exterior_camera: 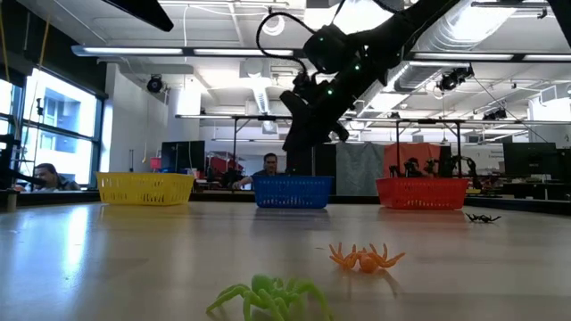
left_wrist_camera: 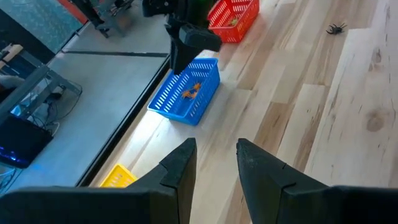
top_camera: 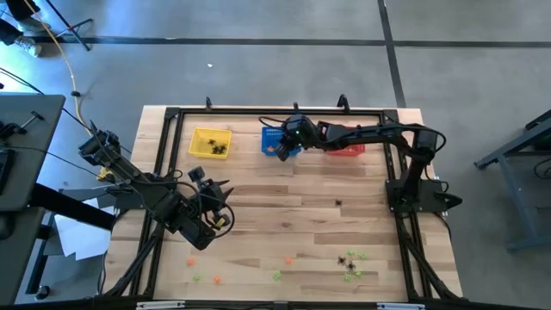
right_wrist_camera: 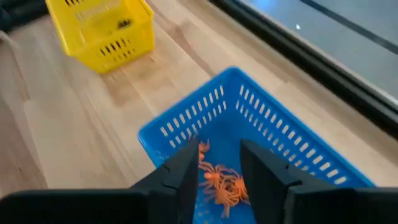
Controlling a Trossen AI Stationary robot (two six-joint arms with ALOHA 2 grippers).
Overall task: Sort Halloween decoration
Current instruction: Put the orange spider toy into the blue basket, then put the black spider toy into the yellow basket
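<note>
A light green spider (exterior_camera: 268, 296) lies nearest at the low view's bottom centre, an orange spider (exterior_camera: 365, 258) just behind it on the worktop (exterior_camera: 134, 259). Farther back, the right end effector (right_wrist_camera: 217, 163) hangs released over the blue basket (right_wrist_camera: 261, 124) holding orange trinkets (right_wrist_camera: 221, 183); the left end effector (left_wrist_camera: 214, 158) hovers released at the high view's lower left

Three baskets (top_camera: 210, 142) in a row, some trinkets (top_camera: 350, 261) bunched close together.

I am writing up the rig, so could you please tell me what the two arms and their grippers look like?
Both arms are dark, slim and jointed. The right arm has black cable looped along it and small green lights near the wrist. The left gripper and right gripper each have two flat, matte black fingers with angular edges.
</note>
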